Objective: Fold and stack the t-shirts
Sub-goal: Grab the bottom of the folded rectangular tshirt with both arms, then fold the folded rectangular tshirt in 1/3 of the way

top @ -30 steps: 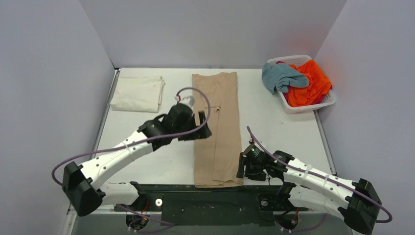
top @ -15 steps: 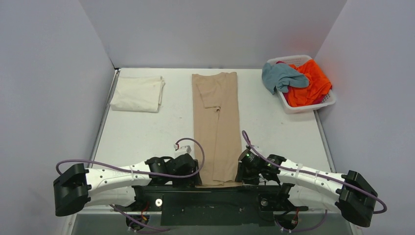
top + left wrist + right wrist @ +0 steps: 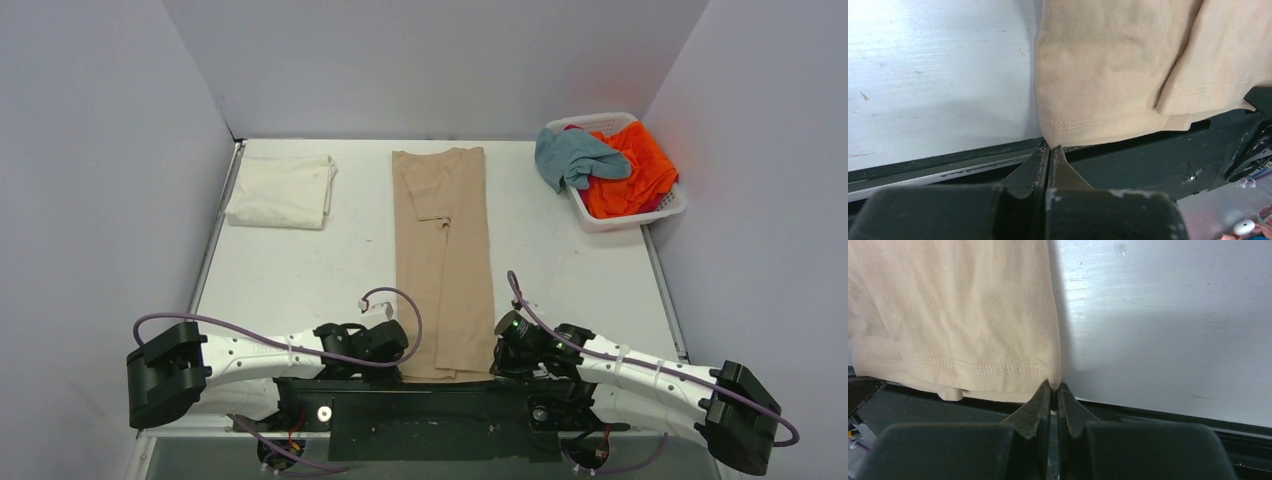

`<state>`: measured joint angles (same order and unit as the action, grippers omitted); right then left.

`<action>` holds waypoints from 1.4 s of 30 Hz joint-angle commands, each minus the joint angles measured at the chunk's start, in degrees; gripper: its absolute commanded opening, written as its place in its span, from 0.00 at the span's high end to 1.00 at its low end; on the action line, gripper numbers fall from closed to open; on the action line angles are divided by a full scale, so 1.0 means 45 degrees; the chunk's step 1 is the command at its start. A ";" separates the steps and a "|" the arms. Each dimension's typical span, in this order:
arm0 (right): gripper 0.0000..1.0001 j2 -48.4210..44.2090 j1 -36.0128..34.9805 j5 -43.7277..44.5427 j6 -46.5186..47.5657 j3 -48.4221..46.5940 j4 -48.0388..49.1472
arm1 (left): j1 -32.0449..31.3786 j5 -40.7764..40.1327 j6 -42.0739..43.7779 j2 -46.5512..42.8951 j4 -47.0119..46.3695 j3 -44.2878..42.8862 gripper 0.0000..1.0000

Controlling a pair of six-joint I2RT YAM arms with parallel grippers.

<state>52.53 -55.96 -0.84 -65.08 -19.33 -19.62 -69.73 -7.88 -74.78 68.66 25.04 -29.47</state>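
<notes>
Tan cotton t-shirt strip [image 3: 445,260], near hem corners clamped by left tool [image 3: 1049,148] and right tool [image 3: 1054,386], likely awaits folding across the bench [image 3: 300,270].

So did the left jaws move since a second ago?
Yes. The left jaws went from the middle of the tan shirt toward the near edge of the table, and pinch the hem corner.

Overhead, wrist close-ups; shared t-shirt hem [image 3: 447,371]
</notes>
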 commanded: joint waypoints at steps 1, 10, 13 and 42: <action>1.00 -0.0200 -0.0083 -0.0081 -0.0177 0.0377 -0.0812 | -0.0064 -0.0640 -0.0215 -0.0324 -0.0192 0.0072 1.00; 1.00 -0.1943 -0.0078 -0.0722 -0.0342 0.0493 -0.0989 | -0.0469 -0.0390 0.0020 -0.3402 -0.1873 0.1605 1.00; 1.00 -0.2130 -0.0083 -0.0987 -0.0535 0.0362 -0.0309 | -0.0479 -0.0288 0.0148 -0.3879 -0.3131 0.2043 1.00; 1.00 0.5864 0.6122 -0.0764 0.4988 -0.9493 0.0198 | 0.8333 0.1728 0.6354 0.2882 -0.3355 -0.5786 1.00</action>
<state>74.83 -31.22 -3.07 -46.87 -56.25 -19.57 -35.97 -2.85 -50.33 76.58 13.80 -50.11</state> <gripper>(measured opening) 0.016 0.019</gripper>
